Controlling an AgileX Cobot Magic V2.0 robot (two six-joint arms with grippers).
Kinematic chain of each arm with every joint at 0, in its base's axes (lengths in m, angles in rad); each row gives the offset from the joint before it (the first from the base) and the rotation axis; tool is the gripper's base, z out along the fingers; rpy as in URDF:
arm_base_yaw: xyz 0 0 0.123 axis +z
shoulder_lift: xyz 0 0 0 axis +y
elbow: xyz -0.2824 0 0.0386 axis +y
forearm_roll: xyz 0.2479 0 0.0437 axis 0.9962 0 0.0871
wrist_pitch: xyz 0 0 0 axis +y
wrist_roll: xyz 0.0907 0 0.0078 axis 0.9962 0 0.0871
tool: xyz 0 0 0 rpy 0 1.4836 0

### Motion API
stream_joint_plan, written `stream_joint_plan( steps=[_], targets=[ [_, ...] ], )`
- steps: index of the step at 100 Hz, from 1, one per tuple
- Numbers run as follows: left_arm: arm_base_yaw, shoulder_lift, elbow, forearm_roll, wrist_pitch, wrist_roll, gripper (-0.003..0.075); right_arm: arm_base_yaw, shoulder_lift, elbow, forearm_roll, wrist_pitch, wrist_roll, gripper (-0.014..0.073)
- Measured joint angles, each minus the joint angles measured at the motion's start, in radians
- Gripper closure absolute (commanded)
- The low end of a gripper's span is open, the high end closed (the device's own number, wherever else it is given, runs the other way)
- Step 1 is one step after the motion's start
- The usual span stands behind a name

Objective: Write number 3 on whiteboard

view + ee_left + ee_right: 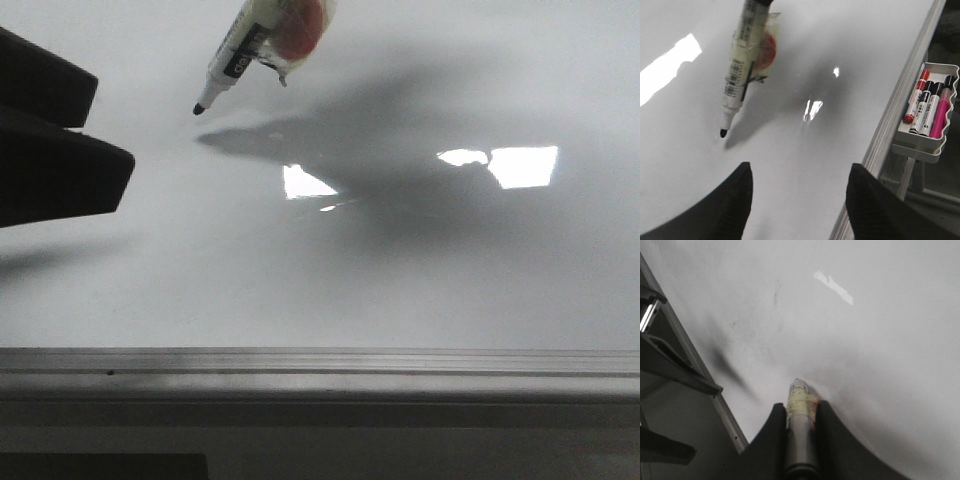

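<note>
Front view low over the whiteboard (400,290); 2 close wrist views, marker (745,65) shared.

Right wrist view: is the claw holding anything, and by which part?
Yes. The right claw is shut on the marker, gripping its taped barrel toward the rear end; the uncapped tip points at the whiteboard. The left claw is open, holding nothing.

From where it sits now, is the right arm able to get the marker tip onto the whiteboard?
Probably yes. The right gripper is shut on the marker, whose tip hangs just above the bare whiteboard, apparently not yet touching. Nothing lies between them; the open left gripper sits off to the side.
</note>
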Motion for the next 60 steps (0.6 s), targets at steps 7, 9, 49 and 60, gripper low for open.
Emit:
stream_joint_plan(
  steps=[7, 9, 49, 60],
  targets=[
    [0.000, 0.000, 0.000, 0.000, 0.000, 0.000, 0.0334, -0.015, 0.027, -0.022, 0.000, 0.008, 0.000, 0.0658],
    [0.000, 0.000, 0.000, 0.000, 0.000, -0.001, 0.0334, -0.019, 0.036, -0.026, 0.000, 0.011, 0.000, 0.0658],
    [0.000, 0.000, 0.000, -0.004, 0.000, -0.002, 0.0334, -0.078, 0.005, -0.057, -0.028, 0.110, 0.002, 0.0653],
    [0.000, 0.000, 0.000, -0.004, 0.000, -0.002, 0.0334, -0.073, -0.002, -0.031, -0.035, 0.109, 0.002, 0.0643]
  ],
)
